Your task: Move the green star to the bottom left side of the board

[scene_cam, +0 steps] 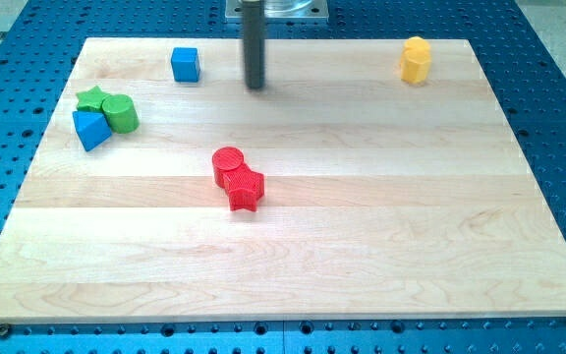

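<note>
Near the view's top, left of centre, my tip (254,87) rests on the wooden worktop (362,246), well apart from every block; no pincer is fitted, only the straight dark rod, so nothing can be open, closed or gripping. Green star (90,97): at the view's left edge of the board, upper part, touching the green cylinder (121,114) on its right and the blue wedge-like block (90,129) just below it; this tight cluster probably means a push on the star would also disturb its neighbours. Blue cube (186,64): between the cluster and my tip, near the top edge. Red cylinder (228,164) and red star (246,189): touching, at mid-board. Yellow block (416,60), apparently hexagonal: top right, far from the work. Judgement: the star has not reached the bottom left; my tip would need to come round above the star, since only pushing from the top side sends it down the left edge.
</note>
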